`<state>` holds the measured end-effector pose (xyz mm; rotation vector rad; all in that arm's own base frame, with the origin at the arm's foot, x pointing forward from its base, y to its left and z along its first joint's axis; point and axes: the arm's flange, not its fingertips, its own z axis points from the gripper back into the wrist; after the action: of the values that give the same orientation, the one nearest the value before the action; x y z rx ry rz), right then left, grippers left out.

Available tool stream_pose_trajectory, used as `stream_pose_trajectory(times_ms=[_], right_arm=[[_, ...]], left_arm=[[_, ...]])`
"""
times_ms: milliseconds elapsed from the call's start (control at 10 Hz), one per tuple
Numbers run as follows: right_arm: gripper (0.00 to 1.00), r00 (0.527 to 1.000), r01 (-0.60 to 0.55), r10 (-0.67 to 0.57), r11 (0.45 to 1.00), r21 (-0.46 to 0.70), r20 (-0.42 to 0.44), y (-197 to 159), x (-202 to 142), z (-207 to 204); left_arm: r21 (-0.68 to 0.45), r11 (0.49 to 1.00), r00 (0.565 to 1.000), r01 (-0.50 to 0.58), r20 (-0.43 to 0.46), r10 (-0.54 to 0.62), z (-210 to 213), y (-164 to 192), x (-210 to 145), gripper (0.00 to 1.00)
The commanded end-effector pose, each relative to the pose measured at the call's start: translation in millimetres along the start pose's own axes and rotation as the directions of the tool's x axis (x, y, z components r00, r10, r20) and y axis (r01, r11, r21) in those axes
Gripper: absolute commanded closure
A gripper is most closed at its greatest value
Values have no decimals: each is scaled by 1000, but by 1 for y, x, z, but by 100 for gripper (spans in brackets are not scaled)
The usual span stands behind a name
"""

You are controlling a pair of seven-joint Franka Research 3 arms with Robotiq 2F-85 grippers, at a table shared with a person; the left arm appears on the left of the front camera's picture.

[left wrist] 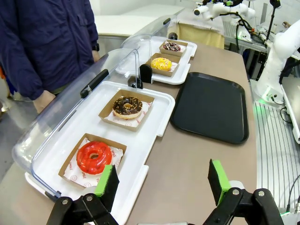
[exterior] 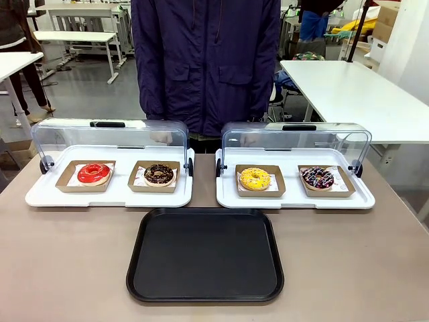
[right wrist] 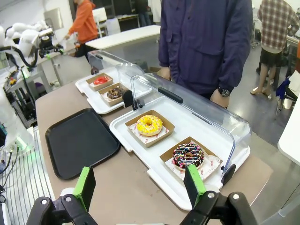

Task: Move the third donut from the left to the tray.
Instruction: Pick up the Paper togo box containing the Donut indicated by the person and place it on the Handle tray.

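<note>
Left claw: spread wide, holding nothing, poised over the brown worktop just beside the near end of the left white display tray.
That tray, clear lid raised: red donut nearest the claw, then a chocolate donut, each in a cardboard holder.

Right claw: spread wide, holding nothing, poised over the worktop just beside the right white display tray.
That tray, lid raised: dark sprinkled donut nearest the claw, then the yellow donut, sitting in its brown cardboard holder, third from the left in the row of four.

Black tray: flat on the worktop, on the robot's side of the two display trays, centred before the gap between them.

Person: dark blue jacket, standing at the far side of the worktop, hands down near the lids.
</note>
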<state>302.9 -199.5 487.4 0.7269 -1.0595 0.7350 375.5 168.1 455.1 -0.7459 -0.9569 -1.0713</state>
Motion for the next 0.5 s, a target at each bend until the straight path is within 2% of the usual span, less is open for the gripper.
stream_pose_trajectory(times_ms=[0, 400], right_arm=[[0, 999, -28, 28, 1000, -2, 23, -4, 3, 0], [0, 999, -28, 28, 1000, -2, 23, -4, 3, 0]], left_arm=[[-6, 1000, 1000, 1, 3, -1, 2, 0, 2, 0], [-6, 1000, 1000, 1, 3, -1, 2, 0, 2, 0]])
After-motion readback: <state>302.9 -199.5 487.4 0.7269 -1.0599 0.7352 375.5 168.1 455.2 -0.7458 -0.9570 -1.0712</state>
